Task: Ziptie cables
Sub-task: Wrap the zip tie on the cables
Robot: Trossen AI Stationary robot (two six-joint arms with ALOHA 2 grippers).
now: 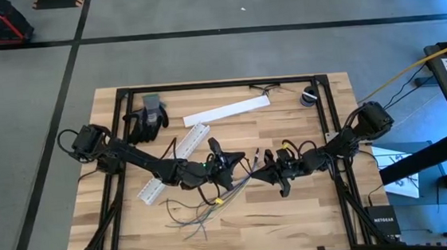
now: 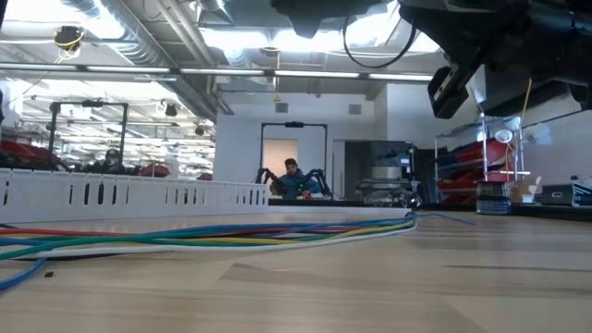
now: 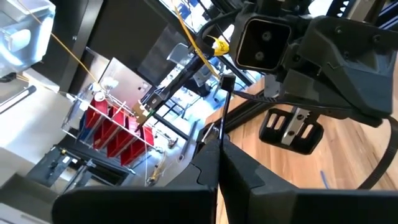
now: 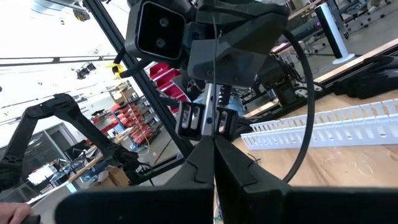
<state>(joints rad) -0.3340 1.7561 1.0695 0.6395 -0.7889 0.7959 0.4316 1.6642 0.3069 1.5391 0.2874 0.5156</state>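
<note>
The cables [image 1: 206,208] are a bunch of thin wires fanned out on the wood near the table's front. Their gathered end runs up between the two grippers. In the low view the cables [image 2: 185,236] lie flat as red, blue, green, yellow and white strands. My left gripper [image 1: 228,163] and right gripper [image 1: 268,169] face each other at the table's middle, a short gap apart. Both are shut, left gripper [image 3: 217,168] and right gripper [image 4: 214,165], each on a thin dark zip-tie strip. Where the strip meets the cables is hidden by the arms. My left gripper pinches a thin black zip-tie strip [image 3: 221,121] between its two shut fingers. The strip sticks out past the fingertips toward the right arm and ends in a small square head [image 3: 227,81], clear of the table. My right gripper has a thin dark strip [image 4: 214,93] coming out from between its shut fingers, running straight toward the left gripper. Whether it is the same strip, I cannot tell.
A long white slotted channel [image 1: 174,162] lies slantwise behind the left arm. A flat white strip [image 1: 226,110], a black-and-grey glove [image 1: 147,121] and a small round object [image 1: 309,96] sit near the far edge. Black frame rails [image 1: 331,124] border the table. A person [image 2: 294,176] sits far off in the room.
</note>
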